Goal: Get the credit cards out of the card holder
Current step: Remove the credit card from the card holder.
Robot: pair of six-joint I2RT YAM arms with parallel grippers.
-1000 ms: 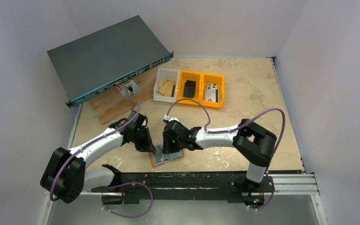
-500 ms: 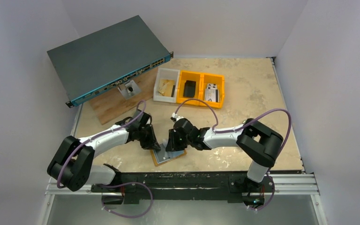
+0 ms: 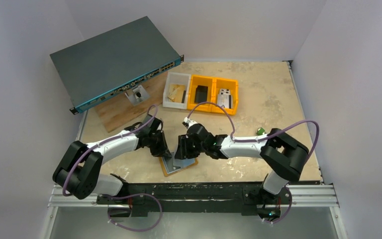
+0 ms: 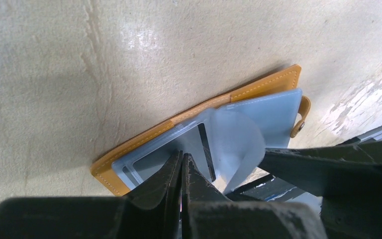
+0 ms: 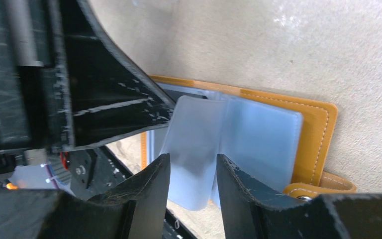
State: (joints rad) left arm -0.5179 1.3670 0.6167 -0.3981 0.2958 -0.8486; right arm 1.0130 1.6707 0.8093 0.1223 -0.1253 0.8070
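Note:
The card holder [image 3: 179, 166] lies open near the table's front edge, tan-orange outside and pale blue-grey inside. In the left wrist view its orange rim [image 4: 144, 140] shows. My left gripper [image 4: 183, 157] is shut, its tips pressing on the inner window pocket. A dark strip [image 4: 205, 149] shows in that pocket; I cannot tell if it is a card. A pale blue inner flap [image 5: 195, 142] stands raised. My right gripper [image 5: 193, 167] is open, one finger on each side of that flap. From above, both grippers, left [image 3: 165, 153] and right [image 3: 181, 154], meet over the holder.
A network switch [image 3: 114, 59] rests on a wooden board [image 3: 124, 113] at the back left. A white bin [image 3: 176, 92] and orange bins [image 3: 214, 94] hold small items. A small green object [image 3: 261, 131] lies right of centre. The metal rail [image 3: 308, 191] runs along the front edge.
Both grippers have shifted slightly right and away over the holder. The right arm's elbow has swung right, uncovering the green object. The holder has shifted slightly.

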